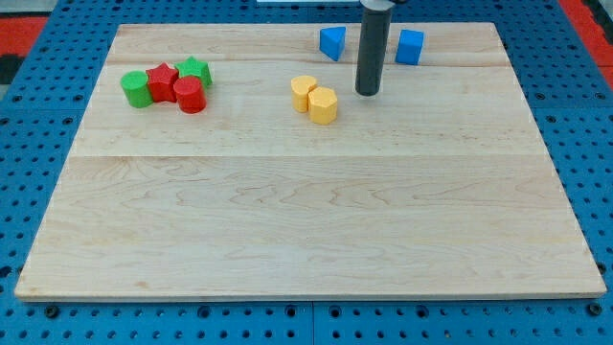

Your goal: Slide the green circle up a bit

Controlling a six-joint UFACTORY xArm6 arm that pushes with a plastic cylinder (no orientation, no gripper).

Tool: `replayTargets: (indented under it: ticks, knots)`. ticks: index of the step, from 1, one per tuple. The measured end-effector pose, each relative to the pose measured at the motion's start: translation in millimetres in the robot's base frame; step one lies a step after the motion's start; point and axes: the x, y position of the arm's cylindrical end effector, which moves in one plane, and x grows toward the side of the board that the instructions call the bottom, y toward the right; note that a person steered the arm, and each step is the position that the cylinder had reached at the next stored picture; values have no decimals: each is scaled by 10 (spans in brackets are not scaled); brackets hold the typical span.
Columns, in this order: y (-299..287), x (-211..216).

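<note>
The green circle (136, 88) is a short green cylinder at the view's upper left of the wooden board (306, 220). It touches a red star (163, 81) on its right. A red cylinder (189, 95) and a green star (195, 71) sit just right of that. My tip (368, 92) is far to the right of this cluster, near the top middle, just right of two yellow blocks (316, 100).
A blue block (332, 42) lies left of the rod and another blue block (410, 46) lies right of it, both near the board's top edge. A blue perforated table (29, 192) surrounds the board.
</note>
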Motion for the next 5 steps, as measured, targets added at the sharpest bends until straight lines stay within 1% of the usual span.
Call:
replayTargets:
  ticks: [2,3,4,5]
  knots:
    - [-21,77]
    - [-24,318]
    - [-201,622]
    - [-739,676]
